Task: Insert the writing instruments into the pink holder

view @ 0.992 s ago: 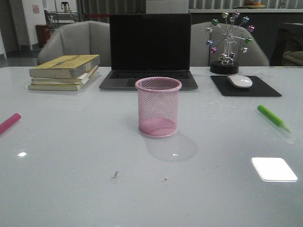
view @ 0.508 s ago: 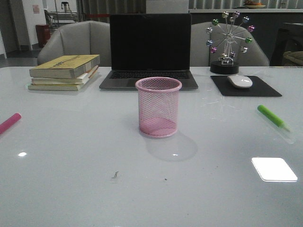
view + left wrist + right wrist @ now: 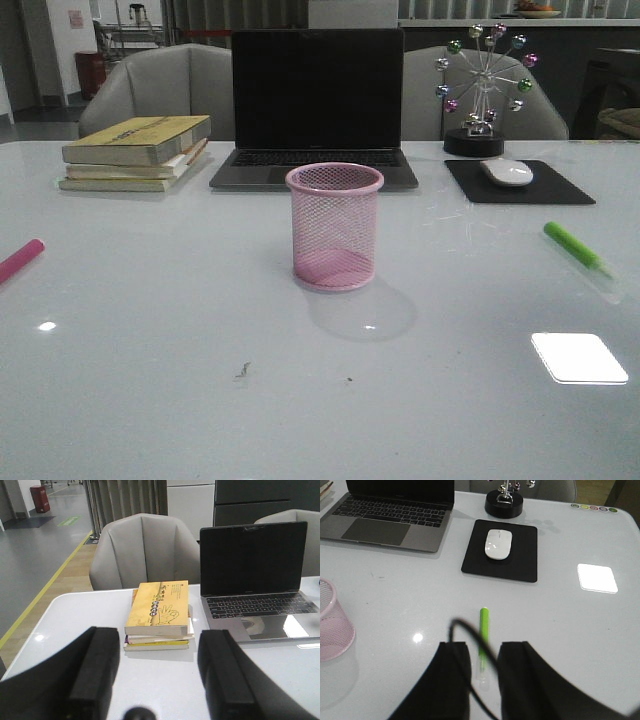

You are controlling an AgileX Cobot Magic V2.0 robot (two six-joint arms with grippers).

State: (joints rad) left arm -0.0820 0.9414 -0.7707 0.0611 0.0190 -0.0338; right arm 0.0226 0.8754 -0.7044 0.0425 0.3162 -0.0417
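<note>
The pink holder [image 3: 335, 228] stands upright at the middle of the table, with nothing in it; its rim also shows in the right wrist view [image 3: 332, 622]. A lime green pen [image 3: 575, 247] lies flat at the right. A hot pink pen [image 3: 20, 260] lies at the far left edge. Neither gripper shows in the front view. My right gripper [image 3: 484, 650] is open, and the green pen [image 3: 483, 625] shows on the table in the gap between its fingers, pale tip toward the wrist. My left gripper [image 3: 159, 632] is partly open over bare table, holding nothing.
At the back are an open laptop [image 3: 317, 100], a stack of books [image 3: 135, 150], a white mouse [image 3: 507, 172] on a black pad and a ferris-wheel ornament [image 3: 483, 95]. A black cable [image 3: 470, 640] loops across the right gripper's fingers.
</note>
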